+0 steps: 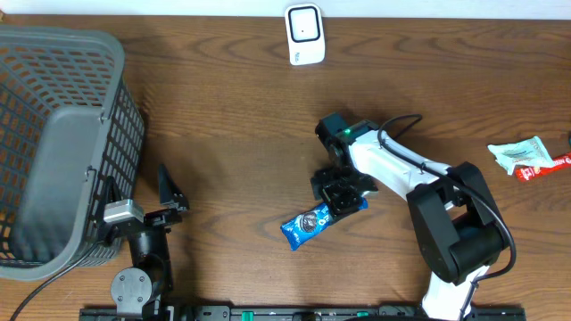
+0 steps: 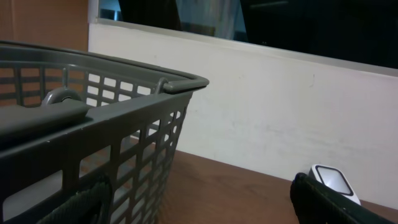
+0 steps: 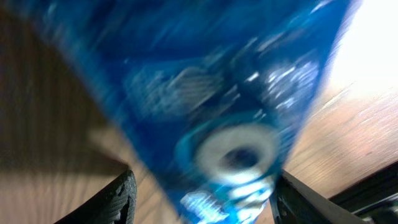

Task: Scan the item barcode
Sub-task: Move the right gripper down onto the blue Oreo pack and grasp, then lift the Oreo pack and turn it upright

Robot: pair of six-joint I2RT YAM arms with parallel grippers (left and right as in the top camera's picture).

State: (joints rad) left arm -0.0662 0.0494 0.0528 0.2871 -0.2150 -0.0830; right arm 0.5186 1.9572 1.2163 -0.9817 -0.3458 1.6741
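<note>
Grey basket [image 1: 62,134] is set far left; L end effector [image 1: 171,189] beside it is spread, empty. Blue snack packet [image 1: 306,225] is laid on the worktop [image 1: 232,116], centre: judged light, soft, slippery foil, best taken across its body. R end effector [image 1: 343,194] is placed astride its right end; pinch can't be told, view blurred. Scanner [image 1: 304,34] is set beyond, nothing between; wrappers [image 1: 526,156] far right.

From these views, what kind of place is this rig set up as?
Probably a mock shop checkout on a wooden table: a grey shopping basket at the left, a white barcode scanner at the far edge, and a blue snack packet in the middle.
</note>
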